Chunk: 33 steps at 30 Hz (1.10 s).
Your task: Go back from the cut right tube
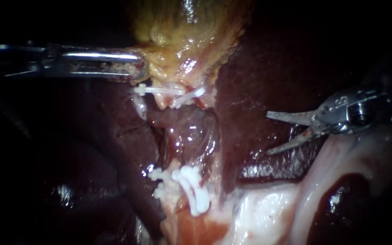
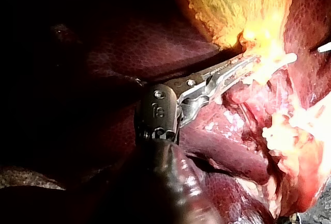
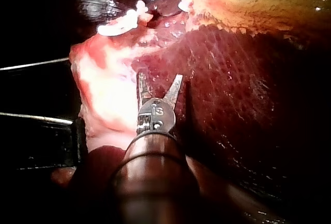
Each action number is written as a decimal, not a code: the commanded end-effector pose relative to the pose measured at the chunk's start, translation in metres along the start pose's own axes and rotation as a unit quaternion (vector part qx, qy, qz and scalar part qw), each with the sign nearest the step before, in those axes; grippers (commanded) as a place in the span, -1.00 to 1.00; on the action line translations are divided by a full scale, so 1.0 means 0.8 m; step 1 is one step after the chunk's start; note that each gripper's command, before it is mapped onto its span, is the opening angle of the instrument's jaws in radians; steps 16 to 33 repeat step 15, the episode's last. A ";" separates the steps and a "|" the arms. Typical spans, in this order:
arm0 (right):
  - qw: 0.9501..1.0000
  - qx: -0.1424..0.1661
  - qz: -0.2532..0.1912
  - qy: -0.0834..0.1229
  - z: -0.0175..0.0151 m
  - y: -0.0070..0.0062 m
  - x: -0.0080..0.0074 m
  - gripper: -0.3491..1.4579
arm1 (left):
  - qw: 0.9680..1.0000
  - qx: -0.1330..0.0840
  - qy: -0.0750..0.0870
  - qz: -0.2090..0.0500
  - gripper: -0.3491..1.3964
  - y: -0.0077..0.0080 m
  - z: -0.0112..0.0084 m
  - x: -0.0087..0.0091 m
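The cut right tube lay in two stumps, well apart: one at twelve o'clock, one at six, each bearing white clips.

Right instrument shiny metal; liver wet, glossy.

Bare liver surrounds the right instrument (clips well apart).

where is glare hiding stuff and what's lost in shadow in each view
Endoscope view: small glare spots on the gallbladder and the lower clips; the area below the left instrument is near black. Left wrist view: glare washes out the gallbladder where that instrument's jaws grip it. Right wrist view: pale tissue beside the open-jawed right instrument is bright; the liver fades into shadow.
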<state>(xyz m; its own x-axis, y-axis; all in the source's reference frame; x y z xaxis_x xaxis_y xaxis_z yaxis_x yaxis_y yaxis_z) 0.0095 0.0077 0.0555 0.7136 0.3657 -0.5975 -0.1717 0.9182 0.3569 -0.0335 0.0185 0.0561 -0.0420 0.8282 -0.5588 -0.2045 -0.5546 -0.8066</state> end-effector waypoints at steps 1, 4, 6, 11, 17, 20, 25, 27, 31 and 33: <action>1.000 0.000 0.000 0.000 -0.0001 0.0000 -0.0001 0.99 | 1.000 0.002 -0.003 0.000 -1.00 -0.0003 0.0003 -0.0003; 1.000 0.001 -0.001 0.000 -0.0002 0.0000 -0.0002 0.99 | 1.000 0.002 -0.004 -0.002 -1.00 -0.0007 0.0008 -0.0009; 1.000 0.001 -0.001 0.000 -0.0002 0.0000 -0.0002 0.99 | 1.000 0.002 -0.006 -0.001 -1.00 -0.0007 0.0010 -0.0010; 1.000 0.001 -0.001 0.000 -0.0002 0.0000 -0.0003 0.99 | 1.000 0.001 -0.006 -0.002 -1.00 -0.0006 0.0010 -0.0010; 1.000 0.000 0.000 0.000 0.0000 0.0001 -0.0001 0.99 | 1.000 0.001 -0.006 -0.002 -1.00 -0.0005 0.0008 -0.0010; 1.000 0.000 0.000 0.000 0.0000 0.0001 -0.0001 0.99 | 1.000 0.001 -0.006 -0.002 -1.00 -0.0005 0.0008 -0.0010; 1.000 0.000 0.000 0.000 0.0000 0.0001 -0.0001 0.99 | 1.000 0.001 -0.006 -0.002 -1.00 -0.0005 0.0008 -0.0010; 1.000 0.000 0.000 0.000 0.0000 0.0001 -0.0001 0.99 | 1.000 0.001 -0.006 -0.002 -1.00 -0.0005 0.0008 -0.0010; 1.000 0.000 0.000 0.000 0.0000 0.0001 -0.0001 0.99 | 1.000 0.001 -0.006 -0.002 -1.00 -0.0005 0.0008 -0.0010; 1.000 0.000 0.000 0.000 0.0000 0.0001 -0.0001 0.99 | 1.000 0.001 -0.006 -0.002 -1.00 -0.0005 0.0008 -0.0010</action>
